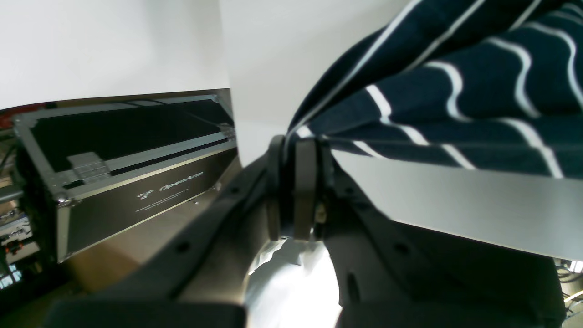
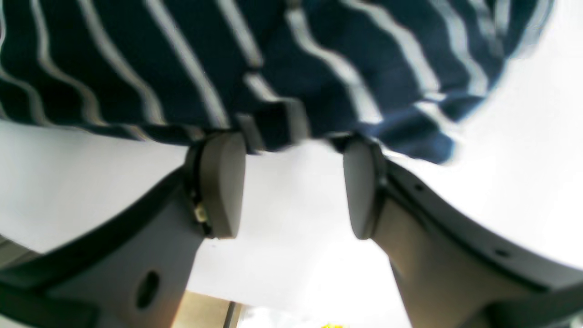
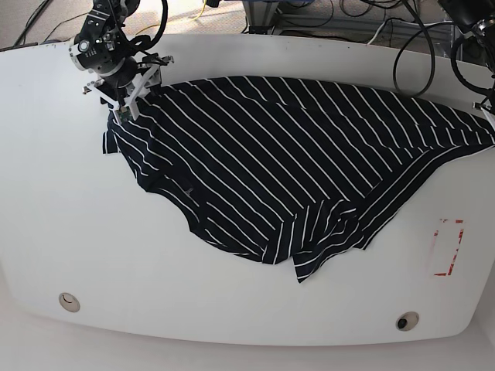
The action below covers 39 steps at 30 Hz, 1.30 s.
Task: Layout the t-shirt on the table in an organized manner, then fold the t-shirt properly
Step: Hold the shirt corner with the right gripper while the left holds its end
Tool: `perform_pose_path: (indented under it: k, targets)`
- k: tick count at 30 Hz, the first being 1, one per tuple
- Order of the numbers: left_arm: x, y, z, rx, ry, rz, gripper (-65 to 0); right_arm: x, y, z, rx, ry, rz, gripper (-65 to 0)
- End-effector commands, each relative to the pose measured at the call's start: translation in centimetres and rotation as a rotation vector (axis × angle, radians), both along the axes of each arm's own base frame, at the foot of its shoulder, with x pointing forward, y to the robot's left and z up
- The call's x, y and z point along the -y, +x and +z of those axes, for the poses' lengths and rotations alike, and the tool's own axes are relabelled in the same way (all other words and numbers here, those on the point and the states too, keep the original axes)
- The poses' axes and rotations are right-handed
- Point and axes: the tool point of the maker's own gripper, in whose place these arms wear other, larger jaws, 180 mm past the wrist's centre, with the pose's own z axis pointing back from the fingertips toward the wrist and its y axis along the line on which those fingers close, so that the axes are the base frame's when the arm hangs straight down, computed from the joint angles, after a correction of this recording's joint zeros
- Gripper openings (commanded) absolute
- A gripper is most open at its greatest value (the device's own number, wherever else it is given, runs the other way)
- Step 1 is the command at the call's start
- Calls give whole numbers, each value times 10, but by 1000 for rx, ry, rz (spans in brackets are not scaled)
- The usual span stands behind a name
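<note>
The dark navy t-shirt (image 3: 294, 154) with thin white stripes lies spread across the white table (image 3: 77, 224), its lower middle bunched and folded over. At the back left my right gripper (image 3: 126, 110) stands over the shirt's left end. In the right wrist view the right gripper (image 2: 291, 159) is open, nothing between its fingers (image 2: 221, 182), and the shirt's hem (image 2: 273, 118) lies just past the tips. My left gripper (image 1: 294, 141) is shut on the t-shirt's edge (image 1: 455, 100) at the table's far right, where the shirt's corner (image 3: 483, 131) is pulled out.
A red-outlined rectangle mark (image 3: 448, 247) sits at the right front. Two round fittings (image 3: 68, 301) (image 3: 406, 319) lie near the front edge. Cables (image 3: 418, 31) run behind the table. A dark OpenArm case (image 1: 127, 159) stands off the table beside the left arm.
</note>
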Motion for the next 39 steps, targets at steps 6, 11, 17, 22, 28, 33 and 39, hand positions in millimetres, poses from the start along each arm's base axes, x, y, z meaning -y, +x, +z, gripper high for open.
perform_pose_path:
  k: [6,11,17,22,28,33,39]
  targets:
    - [-9,3,17,23,48,0,-650,65,35,35,130,-103,-126,-317]
    - [-12,5,23,29,62,-2,-650,93,65,47,180,-121,-159,-317]
    - [-16,14,37,66,80,-1,-650,108,90,34,158,-78,-163,-317]
    - [-20,18,46,86,98,-1,-650,116,97,16,109,-32,-185,-317]
    - [-21,22,50,101,100,0,-650,113,96,5,83,-5,-189,-317]
    - [-20,22,50,101,100,-3,-650,98,92,-4,66,31,-190,-317]
    - [-20,22,50,99,100,-2,-650,88,78,-17,3,50,-193,-317]
